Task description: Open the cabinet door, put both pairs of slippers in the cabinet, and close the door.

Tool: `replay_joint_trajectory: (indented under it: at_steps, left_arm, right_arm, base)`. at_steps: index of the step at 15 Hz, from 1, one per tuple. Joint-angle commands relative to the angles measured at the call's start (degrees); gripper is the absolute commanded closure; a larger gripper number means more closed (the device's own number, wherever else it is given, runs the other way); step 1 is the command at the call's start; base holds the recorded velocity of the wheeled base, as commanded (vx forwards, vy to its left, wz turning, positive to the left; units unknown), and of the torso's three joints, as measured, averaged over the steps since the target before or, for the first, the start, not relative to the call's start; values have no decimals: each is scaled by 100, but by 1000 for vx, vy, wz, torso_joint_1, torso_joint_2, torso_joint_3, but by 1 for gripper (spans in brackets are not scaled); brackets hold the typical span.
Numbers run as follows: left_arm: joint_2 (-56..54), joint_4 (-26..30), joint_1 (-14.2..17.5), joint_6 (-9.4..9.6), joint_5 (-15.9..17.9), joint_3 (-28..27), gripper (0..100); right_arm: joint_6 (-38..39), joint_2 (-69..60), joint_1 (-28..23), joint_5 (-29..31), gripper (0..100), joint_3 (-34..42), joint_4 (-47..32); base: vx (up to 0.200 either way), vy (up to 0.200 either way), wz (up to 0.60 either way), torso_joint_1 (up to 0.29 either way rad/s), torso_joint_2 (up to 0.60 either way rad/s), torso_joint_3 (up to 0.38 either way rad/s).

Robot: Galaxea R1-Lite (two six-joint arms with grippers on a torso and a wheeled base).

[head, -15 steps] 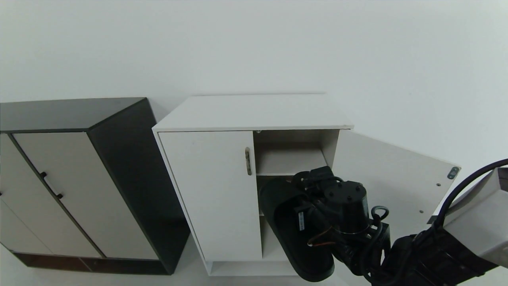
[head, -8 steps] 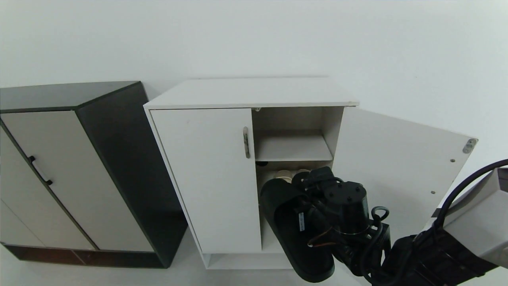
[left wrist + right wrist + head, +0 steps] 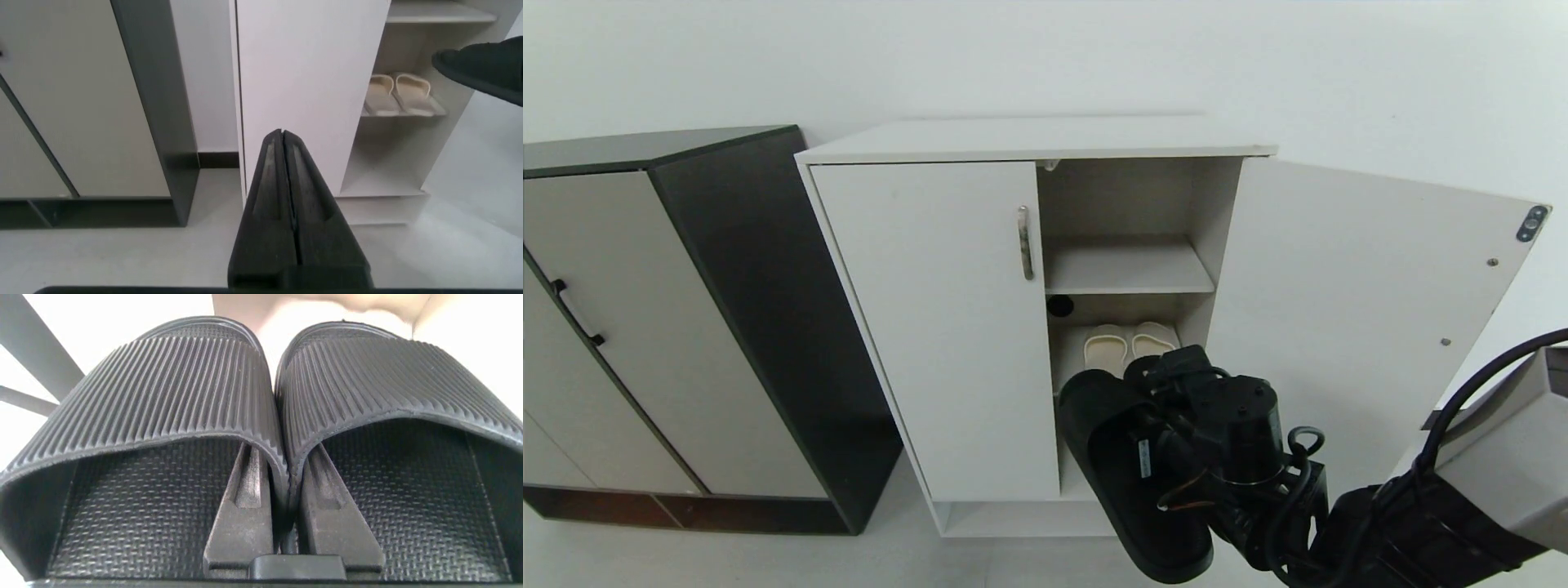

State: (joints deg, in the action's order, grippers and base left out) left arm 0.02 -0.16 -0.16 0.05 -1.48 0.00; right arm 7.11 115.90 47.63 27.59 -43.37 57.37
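Note:
The white cabinet [image 3: 1029,140] stands with its right door [image 3: 1339,294] swung wide open and its left door [image 3: 931,327] closed. A cream pair of slippers [image 3: 1130,343] lies side by side on the middle shelf, also seen as the cream pair [image 3: 404,92] from the left wrist. My right gripper [image 3: 282,498] is shut on the black slippers [image 3: 188,392], pinching their two inner strap walls together. It holds the black slippers [image 3: 1123,482] in front of the open compartment, below the cream pair. My left gripper [image 3: 282,137] is shut and holds nothing, low before the closed left door.
A dark cabinet [image 3: 727,286] with pale doors stands close to the left of the white one. The top shelf [image 3: 1127,265] is bare. Bare floor [image 3: 204,245] lies in front of both cabinets. The open door juts out toward the right.
The head camera has moved: the cabinets have slid up in the picture, bringing the cream slippers on the shelf into view. The right gripper keeps the black slippers at the same spot in view.

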Motion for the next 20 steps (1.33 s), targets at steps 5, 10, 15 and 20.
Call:
replay_joint_trajectory:
  at_steps: [5, 10, 15, 20]
  left_arm:
    - [-2, -2, -2, -5, -2, 0, 100]
    - [6, -2, 7, 13, 7, 0, 100]
    - [-2, -2, 7, 21, -2, 0, 100]
    - [6, -2, 7, 21, -2, 0, 100]
  right_arm:
    - [-210, 117, -8, 1, 100, 66, 90]
    - [-438, 223, 18, 660, 100, -699, -446]
    - [1126, -23, 27, 1486, 100, -3239, -4375]
    - [1197, -41, 54, 1803, 100, -4065, -4779]
  base:
    - [0, 0, 0, -24, 317, 295]
    - [0, 0, 0, -1, 14, 9]
    - [0, 0, 0, 0, 0, 0]
    - [0, 0, 0, 0, 0, 0]
